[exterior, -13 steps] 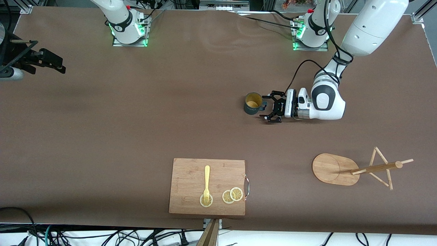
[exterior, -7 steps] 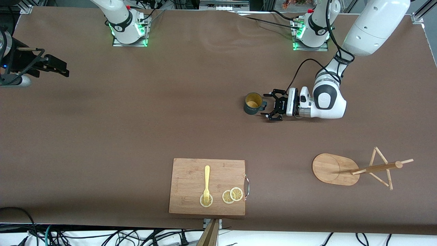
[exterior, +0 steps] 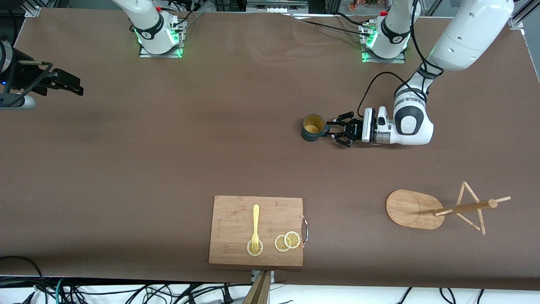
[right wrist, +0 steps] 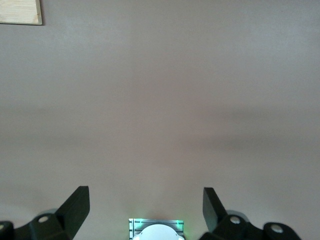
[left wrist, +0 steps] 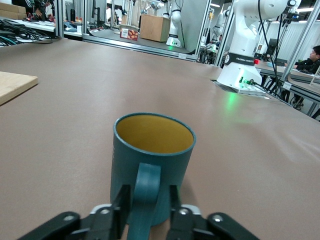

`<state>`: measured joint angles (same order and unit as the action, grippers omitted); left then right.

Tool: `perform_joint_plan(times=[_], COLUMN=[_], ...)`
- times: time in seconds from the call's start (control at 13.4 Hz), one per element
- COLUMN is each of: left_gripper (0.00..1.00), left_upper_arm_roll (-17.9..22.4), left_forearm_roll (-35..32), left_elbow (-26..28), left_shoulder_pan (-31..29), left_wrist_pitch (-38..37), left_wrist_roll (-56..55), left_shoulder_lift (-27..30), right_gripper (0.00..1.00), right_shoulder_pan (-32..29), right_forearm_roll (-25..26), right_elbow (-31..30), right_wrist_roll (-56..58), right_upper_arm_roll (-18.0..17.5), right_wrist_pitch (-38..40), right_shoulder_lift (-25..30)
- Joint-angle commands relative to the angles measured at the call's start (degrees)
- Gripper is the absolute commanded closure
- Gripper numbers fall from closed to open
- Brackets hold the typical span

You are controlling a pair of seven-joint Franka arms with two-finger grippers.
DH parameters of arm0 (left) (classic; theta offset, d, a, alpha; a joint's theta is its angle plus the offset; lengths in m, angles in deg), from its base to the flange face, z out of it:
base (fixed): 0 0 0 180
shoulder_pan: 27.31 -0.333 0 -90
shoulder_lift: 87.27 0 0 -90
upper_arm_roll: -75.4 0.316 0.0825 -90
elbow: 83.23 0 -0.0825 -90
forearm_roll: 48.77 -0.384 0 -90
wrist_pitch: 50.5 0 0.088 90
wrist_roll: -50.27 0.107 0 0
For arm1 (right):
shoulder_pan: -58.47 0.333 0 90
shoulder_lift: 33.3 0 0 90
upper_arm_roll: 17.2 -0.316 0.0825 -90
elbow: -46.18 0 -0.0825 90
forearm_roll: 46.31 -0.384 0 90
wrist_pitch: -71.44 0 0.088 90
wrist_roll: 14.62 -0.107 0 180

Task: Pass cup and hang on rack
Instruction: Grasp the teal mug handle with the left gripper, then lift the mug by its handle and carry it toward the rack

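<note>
The cup (exterior: pixel 311 128), dark teal with a yellow inside, stands upright on the brown table in front of the left arm's base. Its loop handle (left wrist: pixel 145 192) points at my left gripper (exterior: pixel 332 128), which lies low and level beside it. In the left wrist view the left gripper (left wrist: pixel 146 200) has its fingers drawn in on both sides of the handle, closing on it. The rack (exterior: pixel 411 209), a light wooden mug tree on an oval base, stands nearer the front camera at the left arm's end. My right gripper (exterior: pixel 78 86) waits open over the right arm's end, holding nothing (right wrist: pixel 145 200).
A wooden cutting board (exterior: pixel 236 219) lies near the table's front edge, carrying a yellow fork (exterior: pixel 255 226) and lemon slices (exterior: pixel 287 241). One corner of the board (left wrist: pixel 12 85) shows in the left wrist view. The right arm's base (right wrist: pixel 155 231) is lit green.
The left gripper's fingers have drawn in from wide open towards the cup's handle. The cup has stayed where it was. The right gripper has shifted only slightly.
</note>
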<state>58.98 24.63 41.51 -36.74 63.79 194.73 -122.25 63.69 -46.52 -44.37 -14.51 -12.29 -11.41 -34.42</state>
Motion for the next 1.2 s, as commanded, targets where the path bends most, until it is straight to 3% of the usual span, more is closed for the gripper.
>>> perform_joint_plan(times=[0.0,0.3,0.67,0.97,1.12], left_gripper=[0.99,0.99,0.99,0.99,0.99], left_upper_arm_roll=[-0.5,-0.5,0.1,0.1,0.2], left_forearm_roll=[2.0,2.1,-2.0,-10.2,-14.3], left_elbow=[0.1,0.0,-0.9,-6.1,-11.2], left_shoulder_pan=[-1.1,-2.5,-7.9,-16.5,-19.8], left_wrist_pitch=[-1.6,-5.3,-14.8,-21.1,-24.2], left_wrist_roll=[2.9,0.4,-14.9,-32.1,-41.4], left_shoulder_lift=[-0.5,-0.4,3.3,6.9,6.9], right_gripper=[0.0,0.0,0.0,0.0,0.0], right_shoulder_pan=[-0.6,-0.6,-0.2,0.1,0.0], right_forearm_roll=[0.7,0.6,0.3,0.3,0.3], right_elbow=[1.4,1.6,1.8,1.8,1.8], right_wrist_roll=[0.3,0.4,-0.2,-0.2,-0.2], right_upper_arm_roll=[-0.5,-0.6,-1.0,-1.4,-1.2], right_wrist_pitch=[0.9,0.6,0.2,-0.1,-0.6], right_shoulder_lift=[-0.5,-0.5,-0.4,-0.3,-0.3])
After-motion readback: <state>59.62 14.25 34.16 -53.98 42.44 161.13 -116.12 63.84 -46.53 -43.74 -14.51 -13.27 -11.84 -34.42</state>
